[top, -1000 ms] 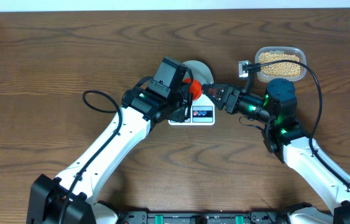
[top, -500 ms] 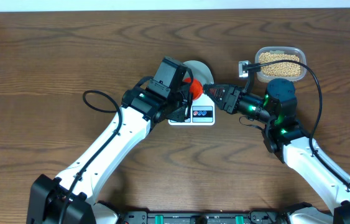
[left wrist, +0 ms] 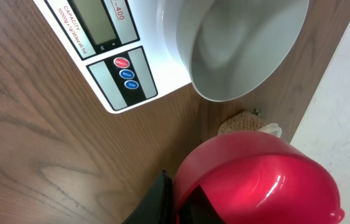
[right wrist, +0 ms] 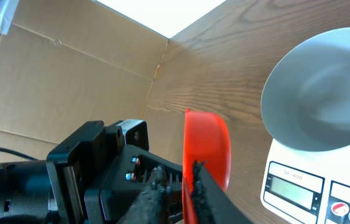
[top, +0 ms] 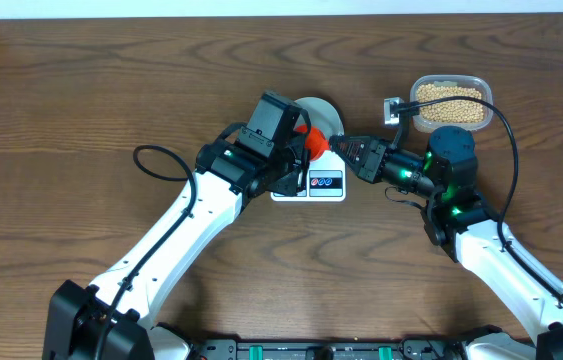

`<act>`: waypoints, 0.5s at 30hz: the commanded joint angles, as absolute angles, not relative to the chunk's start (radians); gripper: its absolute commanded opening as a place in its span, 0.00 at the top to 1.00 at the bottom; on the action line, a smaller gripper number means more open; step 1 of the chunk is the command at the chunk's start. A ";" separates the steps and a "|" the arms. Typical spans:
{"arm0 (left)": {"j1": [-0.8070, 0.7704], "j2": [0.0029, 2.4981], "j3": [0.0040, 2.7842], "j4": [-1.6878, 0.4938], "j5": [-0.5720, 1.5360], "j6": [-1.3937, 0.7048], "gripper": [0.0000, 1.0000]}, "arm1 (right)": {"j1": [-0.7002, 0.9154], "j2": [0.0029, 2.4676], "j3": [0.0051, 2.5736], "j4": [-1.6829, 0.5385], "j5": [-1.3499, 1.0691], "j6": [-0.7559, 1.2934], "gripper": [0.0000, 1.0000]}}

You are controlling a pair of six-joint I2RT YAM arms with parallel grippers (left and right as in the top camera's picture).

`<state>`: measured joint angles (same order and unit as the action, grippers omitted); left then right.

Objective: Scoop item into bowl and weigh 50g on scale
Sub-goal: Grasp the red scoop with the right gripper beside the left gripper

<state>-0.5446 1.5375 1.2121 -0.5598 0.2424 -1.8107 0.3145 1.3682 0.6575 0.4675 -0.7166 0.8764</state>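
My left gripper (top: 299, 152) is shut on a red scoop (top: 313, 142), held above the middle of the scale. In the left wrist view the scoop (left wrist: 262, 177) fills the lower right, with one black finger (left wrist: 165, 196) against it. My right gripper (top: 346, 148) reaches in from the right; its two fingers (right wrist: 178, 177) straddle the scoop's wall (right wrist: 209, 146), with a small gap on the left side. The pale bowl (top: 321, 112) stands on the white scale (top: 323, 186) and looks empty (left wrist: 243, 50). The beans (top: 450, 100) fill a clear tub.
The clear plastic tub (top: 481, 82) stands at the back right, with a small clip-like object (top: 394, 108) on its left. A cardboard box wall (right wrist: 69, 68) shows beyond the table's left side. The scale's display (right wrist: 286, 185) is unreadable.
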 commanded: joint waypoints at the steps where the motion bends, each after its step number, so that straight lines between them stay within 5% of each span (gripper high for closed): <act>1: -0.548 1.536 1.214 -0.559 0.250 -1.820 0.93 | 0.329 1.377 0.673 0.467 -0.710 0.866 0.89; 15: -0.548 1.536 1.214 -0.559 0.250 -1.819 0.93 | 0.329 1.377 0.673 0.467 -0.710 0.857 0.99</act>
<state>-0.5446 1.5375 1.2121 -0.5594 0.2424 -1.8107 0.3145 1.3682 0.6575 0.4667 -0.7166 0.8764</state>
